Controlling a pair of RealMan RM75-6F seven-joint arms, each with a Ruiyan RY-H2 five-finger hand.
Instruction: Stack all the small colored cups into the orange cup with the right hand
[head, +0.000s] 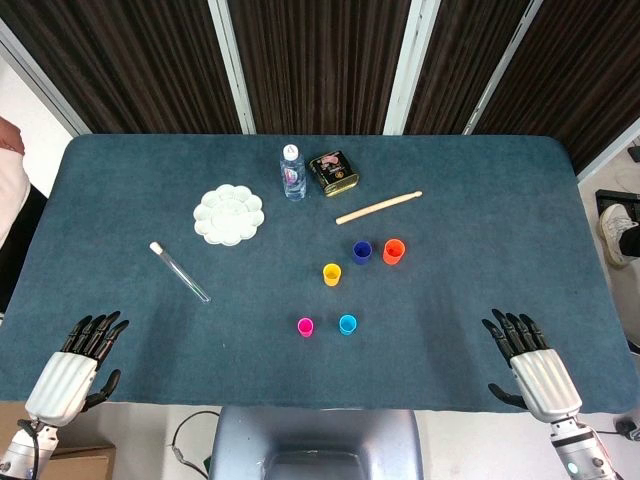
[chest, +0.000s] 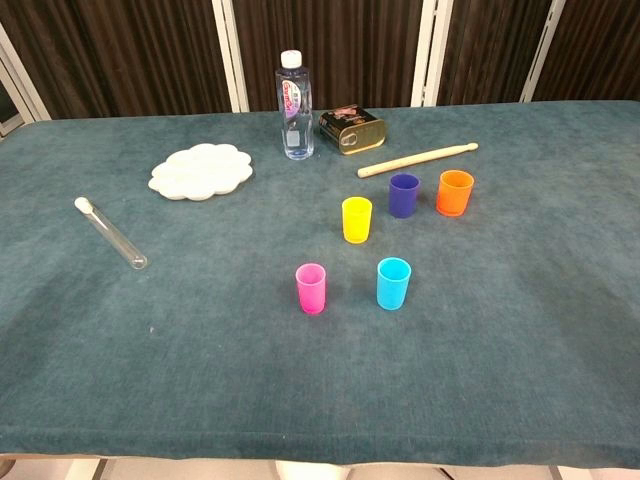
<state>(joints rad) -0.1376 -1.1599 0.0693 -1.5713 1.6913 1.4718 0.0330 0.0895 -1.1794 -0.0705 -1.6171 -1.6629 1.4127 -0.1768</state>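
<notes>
The orange cup (head: 393, 251) (chest: 455, 192) stands upright right of centre, with a dark blue cup (head: 362, 252) (chest: 404, 195) just to its left. Nearer me are a yellow cup (head: 332, 274) (chest: 357, 219), a pink cup (head: 305, 327) (chest: 311, 288) and a light blue cup (head: 347, 324) (chest: 393, 283), all upright and apart. My right hand (head: 530, 365) hovers over the table's near right edge, fingers spread, holding nothing. At the near left edge my left hand (head: 78, 365) hovers the same way, empty. The chest view shows neither hand.
A wooden stick (head: 378, 208) (chest: 417, 160) lies behind the cups. Further back are a clear bottle (head: 292, 172) (chest: 293, 105) and a dark tin (head: 333, 173) (chest: 352, 130). A white palette (head: 229, 214) (chest: 201, 171) and a glass test tube (head: 180, 271) (chest: 110, 233) lie on the left.
</notes>
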